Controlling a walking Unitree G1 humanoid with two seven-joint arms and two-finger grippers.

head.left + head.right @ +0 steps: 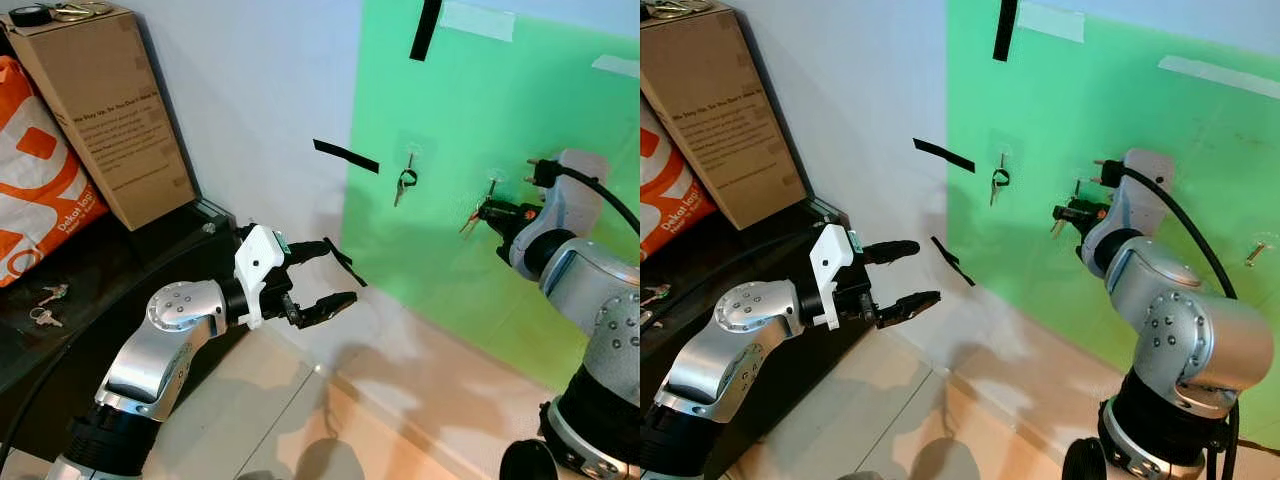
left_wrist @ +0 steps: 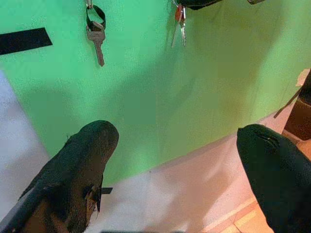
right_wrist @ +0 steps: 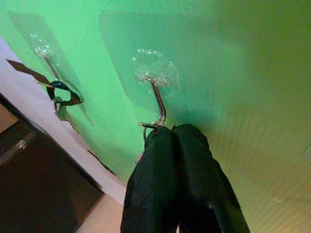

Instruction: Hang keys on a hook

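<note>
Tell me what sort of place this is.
Probably a home entryway or storage corner set up for testing: a green sheet taped to the wall carrying stick-on hooks, a cardboard box and an orange bag on a dark cabinet.

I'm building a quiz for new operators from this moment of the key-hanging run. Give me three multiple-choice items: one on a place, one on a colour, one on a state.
1. Where is the right gripper?
A. at a hook on the green board
B. over the cardboard box
C. down by the floor

2. What colour is the tag on the keys at the right gripper?
A. blue
B. red
C. yellow

3. How do the left gripper's fingers stand?
A. shut on a key
B. shut on nothing
C. spread apart, holding nothing

Answers:
1 A, its fingertips meet the hook on the green board.
2 B, a red tag shows beside the silver blades in the left wrist view.
3 C, its two fingers are apart with bare board between them.
</note>
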